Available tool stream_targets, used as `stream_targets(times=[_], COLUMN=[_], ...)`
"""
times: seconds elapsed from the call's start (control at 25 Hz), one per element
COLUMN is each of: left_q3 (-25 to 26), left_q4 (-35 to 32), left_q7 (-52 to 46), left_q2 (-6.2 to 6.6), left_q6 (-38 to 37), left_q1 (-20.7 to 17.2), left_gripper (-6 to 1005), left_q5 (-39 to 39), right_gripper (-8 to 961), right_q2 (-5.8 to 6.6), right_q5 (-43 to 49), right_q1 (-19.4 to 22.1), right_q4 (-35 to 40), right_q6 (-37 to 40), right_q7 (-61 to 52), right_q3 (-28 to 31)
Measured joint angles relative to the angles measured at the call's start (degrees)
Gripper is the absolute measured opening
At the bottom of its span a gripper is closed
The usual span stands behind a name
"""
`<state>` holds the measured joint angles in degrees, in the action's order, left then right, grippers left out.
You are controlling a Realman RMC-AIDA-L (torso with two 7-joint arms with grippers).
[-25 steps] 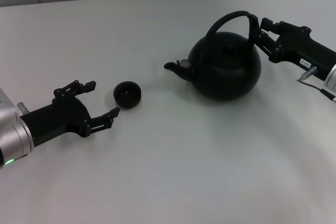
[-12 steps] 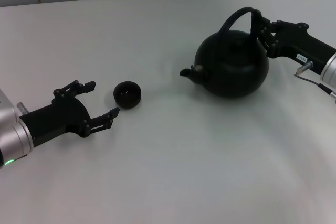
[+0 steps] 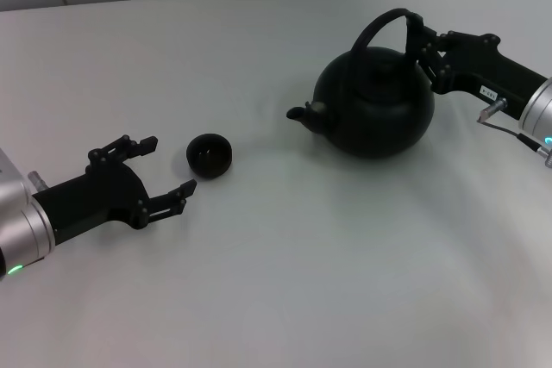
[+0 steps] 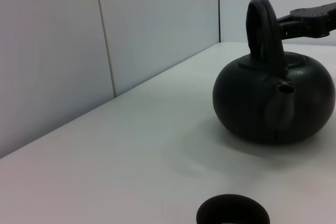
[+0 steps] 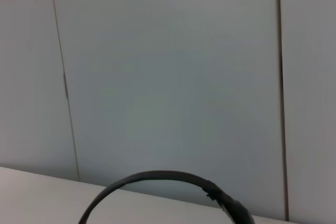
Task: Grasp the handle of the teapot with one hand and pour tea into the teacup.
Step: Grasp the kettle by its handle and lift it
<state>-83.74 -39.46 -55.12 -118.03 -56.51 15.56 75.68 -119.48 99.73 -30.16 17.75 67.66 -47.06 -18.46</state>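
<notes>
Teapot (image 3: 374, 108) right of centre in the head view, spout facing the cup (image 3: 209, 155) at left centre; the two well apart. Right gripper (image 3: 420, 47) clenched on the handle (image 3: 379, 30) at its far right end. Left gripper (image 3: 153, 175) splayed, idle, just beside the cup.

Risks:
- grip off-centre, so the pot may swing or slip
- long carry to the cup
- small cup, so tea could overshoot

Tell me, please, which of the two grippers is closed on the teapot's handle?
The right gripper, with the white label, grips the handle of the teapot. The left gripper sits open beside the teacup.
</notes>
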Motion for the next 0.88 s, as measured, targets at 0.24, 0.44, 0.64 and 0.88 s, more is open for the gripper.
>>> stream_targets(times=[0.24, 0.44, 0.64, 0.88], left_q3=[0.1, -0.1, -0.2, -0.2], left_q4=[0.0, 0.0, 0.0, -0.4], left_q7=[0.0, 0.0, 0.0, -0.3], left_q2=[0.00, 0.00, 0.00, 0.10], left_q6=[0.0, 0.0, -0.3, -1.0], left_q1=[-0.1, -0.2, -0.3, -0.3], left_gripper=[855, 855, 855, 854], left_q5=[0.0, 0.0, 0.0, 0.0], right_gripper=[81, 81, 81, 80], right_q2=[-0.04, 0.05, 0.12, 0.13], right_q5=[-2.5, -3.3, -3.7, -4.0], right_q1=[0.8, 1.1, 0.4, -1.5], right_q4=[0.0, 0.5, 0.8, 1.6], right_q6=[2.3, 3.9, 5.3, 6.8], right_q7=[2.0, 2.2, 3.7, 5.7], right_q3=[0.2, 0.0, 0.0, -0.3])
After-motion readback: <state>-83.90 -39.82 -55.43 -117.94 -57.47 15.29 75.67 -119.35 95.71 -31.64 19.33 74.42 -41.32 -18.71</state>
